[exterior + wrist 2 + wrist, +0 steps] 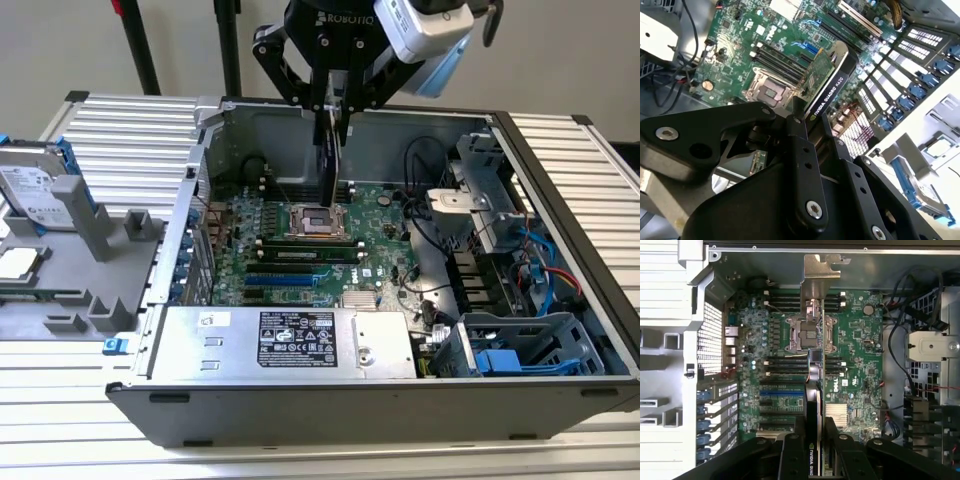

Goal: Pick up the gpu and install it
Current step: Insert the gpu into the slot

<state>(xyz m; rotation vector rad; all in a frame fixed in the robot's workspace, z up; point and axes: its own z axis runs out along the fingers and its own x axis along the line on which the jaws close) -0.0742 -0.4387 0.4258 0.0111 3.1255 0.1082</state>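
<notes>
One flat, black-and-green gpu [827,80]

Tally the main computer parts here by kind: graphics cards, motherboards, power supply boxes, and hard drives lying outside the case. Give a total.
Flat graphics card with black cooler and green board, held in the black gripper: 1
Large green motherboard: 1
Silver metal power supply box: 1
Silver hard drive with blue rails: 1
Total: 4
</notes>
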